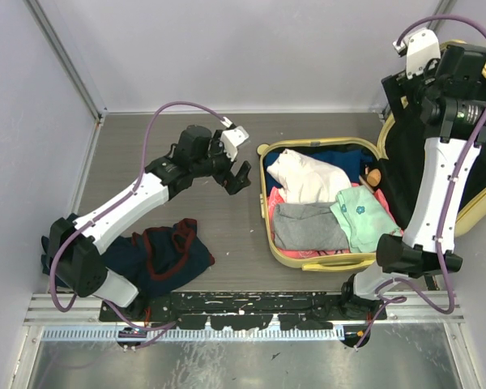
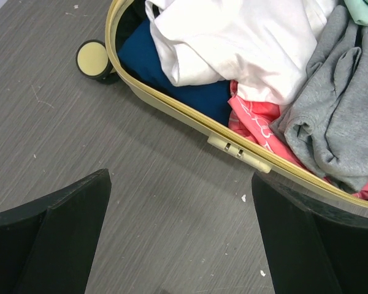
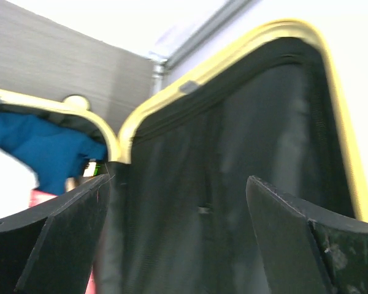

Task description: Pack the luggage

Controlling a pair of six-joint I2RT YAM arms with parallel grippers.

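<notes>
The pale yellow luggage [image 1: 269, 212] lies open right of centre. Its base holds a white garment [image 1: 308, 174], a grey one [image 1: 308, 225], a mint green one [image 1: 363, 215], pink and blue cloth. Its black-lined lid [image 1: 479, 174] stands up at the right. My left gripper [image 1: 239, 177] is open and empty over the table, just left of the luggage rim [image 2: 172, 107]. My right gripper [image 1: 398, 96] is open and empty, held high beside the lid, facing the black lining [image 3: 233, 153]. A dark navy and red garment [image 1: 172, 250] lies on the table near the left arm's base.
A luggage wheel [image 2: 92, 59] and a latch [image 2: 239, 150] show on the near rim. A small orange-brown item [image 1: 374, 176] sits at the base's right edge. Grey walls close the table at the back and left.
</notes>
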